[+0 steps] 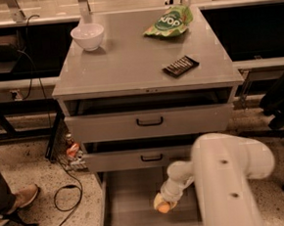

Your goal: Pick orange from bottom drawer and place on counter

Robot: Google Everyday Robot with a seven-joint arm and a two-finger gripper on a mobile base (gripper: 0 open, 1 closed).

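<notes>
A grey metal counter point(129, 72) is topping a three-drawer cabinet and is carrying three things. A white bowl point(87, 36) is sitting at its back left corner. A green snack bag point(169, 22) is lying at the back right, well apart from the bowl. A dark flat packet point(180, 66) is lying askew near the front right edge. Below, the bottom drawer point(129, 204) is standing open. The gripper point(162, 202) is holding the orange and lifting it off the floor of this drawer.
</notes>
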